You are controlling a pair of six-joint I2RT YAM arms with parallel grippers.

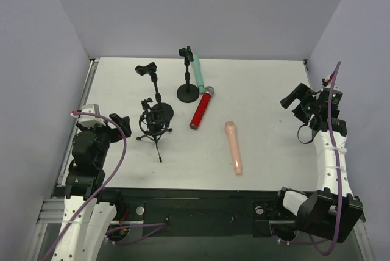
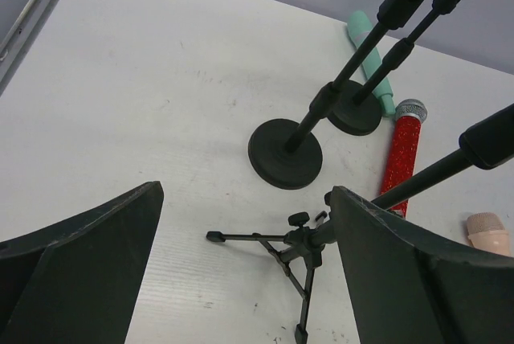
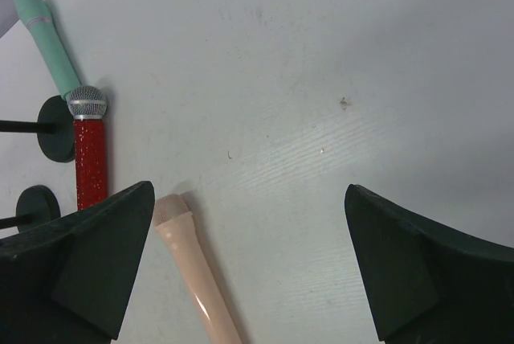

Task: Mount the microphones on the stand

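You have a white tabletop (image 1: 268, 96) between pale lilac walls (image 1: 201, 11), with matte black stands (image 1: 187, 92) on it. The red microphone (image 1: 200, 111) is glittery with a silver mesh head, while the peach-pink microphone (image 1: 233, 148) and the mint green microphone (image 1: 197, 73) are each one plain colour. The left pincer (image 2: 245, 191) and right pincer (image 3: 249, 190) are dark charcoal, and the cables (image 1: 124, 144) are purple.

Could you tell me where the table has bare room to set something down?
Widest bare patch: between the peach microphone and the right gripper, back to the far wall. Smaller one: between the tripod stand and that microphone. Crowded around the round-base stands, green microphone, red microphone.
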